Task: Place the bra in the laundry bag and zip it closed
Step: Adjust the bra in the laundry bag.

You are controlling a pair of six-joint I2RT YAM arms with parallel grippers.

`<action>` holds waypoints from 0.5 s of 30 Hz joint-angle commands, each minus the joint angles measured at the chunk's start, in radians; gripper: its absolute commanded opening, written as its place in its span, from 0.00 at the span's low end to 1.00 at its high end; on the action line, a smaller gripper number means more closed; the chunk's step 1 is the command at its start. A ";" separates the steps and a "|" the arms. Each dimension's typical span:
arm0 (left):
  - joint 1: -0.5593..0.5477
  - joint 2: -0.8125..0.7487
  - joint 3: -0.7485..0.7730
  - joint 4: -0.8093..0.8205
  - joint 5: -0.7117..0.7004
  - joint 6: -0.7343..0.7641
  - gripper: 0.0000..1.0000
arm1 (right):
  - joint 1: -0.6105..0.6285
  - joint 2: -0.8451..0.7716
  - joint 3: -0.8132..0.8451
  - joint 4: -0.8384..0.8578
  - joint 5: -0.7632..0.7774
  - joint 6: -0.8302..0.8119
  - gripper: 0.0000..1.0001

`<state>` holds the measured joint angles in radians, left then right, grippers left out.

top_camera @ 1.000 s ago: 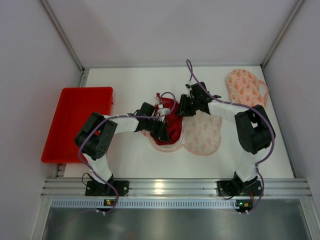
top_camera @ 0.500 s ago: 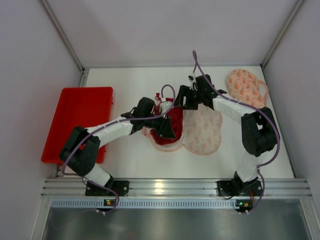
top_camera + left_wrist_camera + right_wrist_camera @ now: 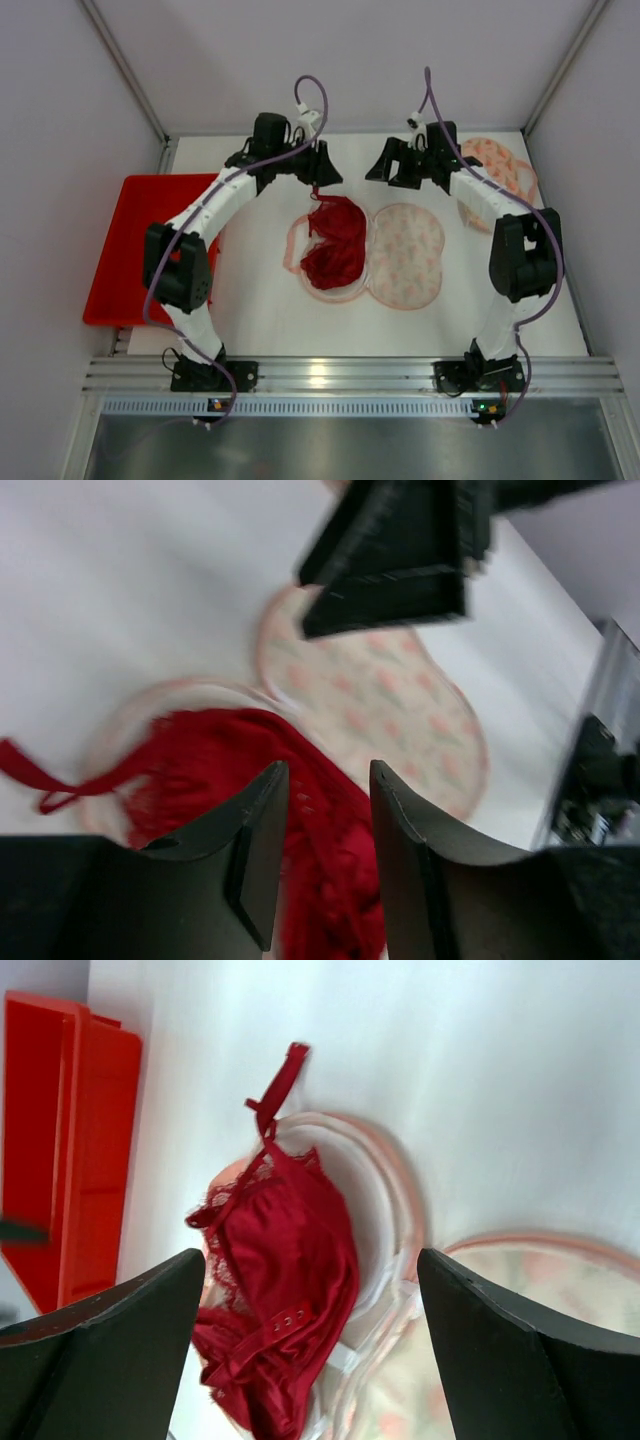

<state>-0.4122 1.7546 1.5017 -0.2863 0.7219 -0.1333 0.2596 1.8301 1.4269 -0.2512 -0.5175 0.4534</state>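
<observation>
**Two Empty Grippers, Bra in Bag**

From above, the red lace bra lay in the left half of the unzipped floral mesh laundry bag. Left wrist: the left gripper stood parted, empty. Right wrist: the right gripper gaped wide, empty.

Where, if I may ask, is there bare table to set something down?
Bare: the near strip of table between the laundry bag and the arm bases, and the gap between red tray and bag. Crowded: the middle, where the bra lies on the bag, with left gripper and right gripper beyond it.
</observation>
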 commanded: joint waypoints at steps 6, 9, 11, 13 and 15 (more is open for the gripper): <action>0.124 0.336 0.298 -0.053 -0.166 -0.024 0.46 | -0.016 0.087 0.001 -0.017 -0.064 -0.093 0.88; 0.162 0.404 0.324 0.012 -0.197 -0.110 0.46 | -0.023 0.075 -0.042 0.013 -0.076 -0.085 0.88; 0.162 0.433 0.334 0.039 -0.216 -0.114 0.47 | -0.028 0.070 -0.054 0.013 -0.090 -0.082 0.88; 0.161 0.462 0.342 0.055 -0.232 -0.132 0.48 | -0.031 0.063 -0.063 0.004 -0.090 -0.087 0.88; 0.153 0.482 0.353 0.053 -0.289 -0.137 0.50 | -0.037 0.048 -0.072 0.003 -0.092 -0.091 0.88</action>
<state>-0.2489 2.2375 1.7878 -0.2989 0.4992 -0.2325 0.2356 1.9240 1.3582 -0.2779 -0.5831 0.3870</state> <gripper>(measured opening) 0.497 0.879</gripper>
